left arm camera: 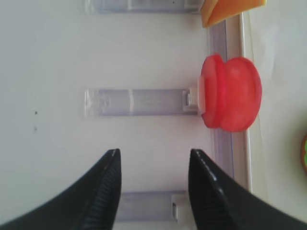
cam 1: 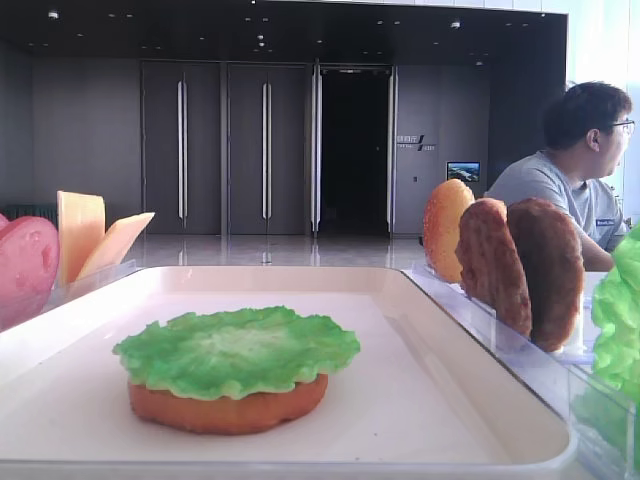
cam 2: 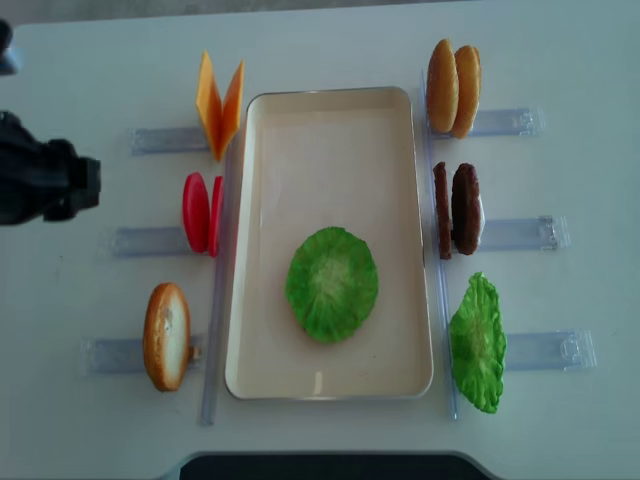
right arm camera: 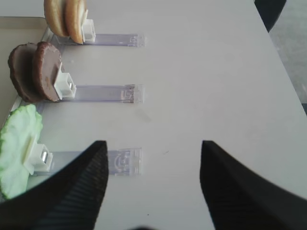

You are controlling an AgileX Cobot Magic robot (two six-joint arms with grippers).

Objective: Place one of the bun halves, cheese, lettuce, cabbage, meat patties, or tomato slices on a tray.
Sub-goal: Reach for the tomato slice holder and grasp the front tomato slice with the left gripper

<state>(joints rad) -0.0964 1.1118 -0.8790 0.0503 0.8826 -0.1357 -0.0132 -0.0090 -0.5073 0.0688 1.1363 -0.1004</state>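
**A:** So where's everything sitting? The tray (cam 2: 330, 110) is in the middle, and a lettuce (cam 2: 332, 283) leaf lies flat in it. From the low view that leaf (cam 1: 236, 350) is on top of a flat bun half (cam 1: 228, 405), touching it.

**B:** Yep. The left gripper (left arm camera: 153, 184) has its jaws wide apart with nothing between them, just a clear rack on the table (left arm camera: 48, 57) under it. The tomato slices (left arm camera: 231, 93) stand on edge ahead of it and off to its right, propped at the end of a clear rack (left arm camera: 139, 101). Past those, the cheese (left arm camera: 230, 9) corner pokes in at the top. The tray is further right of the tomatoes.

**A:** And the right one?

**B:** The right gripper (right arm camera: 153, 182) is spread wide too, holding nothing. Ahead and to its left in the wrist view: a second lettuce (right arm camera: 19, 148) nearest, then the patties (right arm camera: 36, 72), then two buns (right arm camera: 64, 17) furthest out, all upright on racks.

**A:** The top view shows one more bun (cam 2: 166, 335) standing on the left side, near the tray's front corner. The left arm (cam 2: 45, 180) is well off to the left edge, clear of the tray.

**B:** There's also a guy (cam 1: 575, 170) in a grey tee in the background, looking away.
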